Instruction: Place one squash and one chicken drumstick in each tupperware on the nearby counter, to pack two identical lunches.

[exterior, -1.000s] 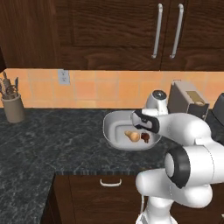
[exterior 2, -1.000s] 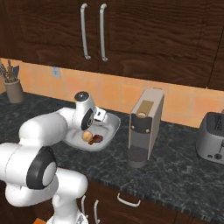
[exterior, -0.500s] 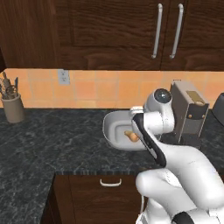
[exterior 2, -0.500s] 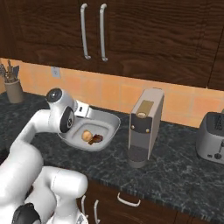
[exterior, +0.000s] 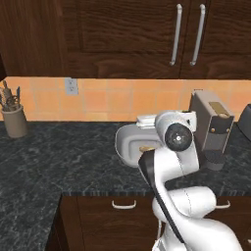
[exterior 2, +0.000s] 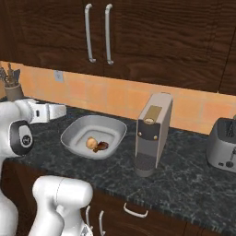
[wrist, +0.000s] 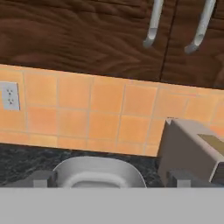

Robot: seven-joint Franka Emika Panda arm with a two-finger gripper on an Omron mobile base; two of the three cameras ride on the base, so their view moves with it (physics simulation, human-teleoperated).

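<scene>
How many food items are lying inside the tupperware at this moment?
2: the squash lies on the floor of the tupperware, and the chicken drumstick lies right beside it. The near wall could hide more.

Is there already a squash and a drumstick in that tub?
Yes: in the right base view a squash and a drumstick lie side by side inside the tub.

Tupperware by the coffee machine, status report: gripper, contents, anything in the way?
Gripper open, empty, raised in front of tupperware. Squash and chicken drumstick inside, side by side. Coffee machine beside it, not blocking.
</scene>
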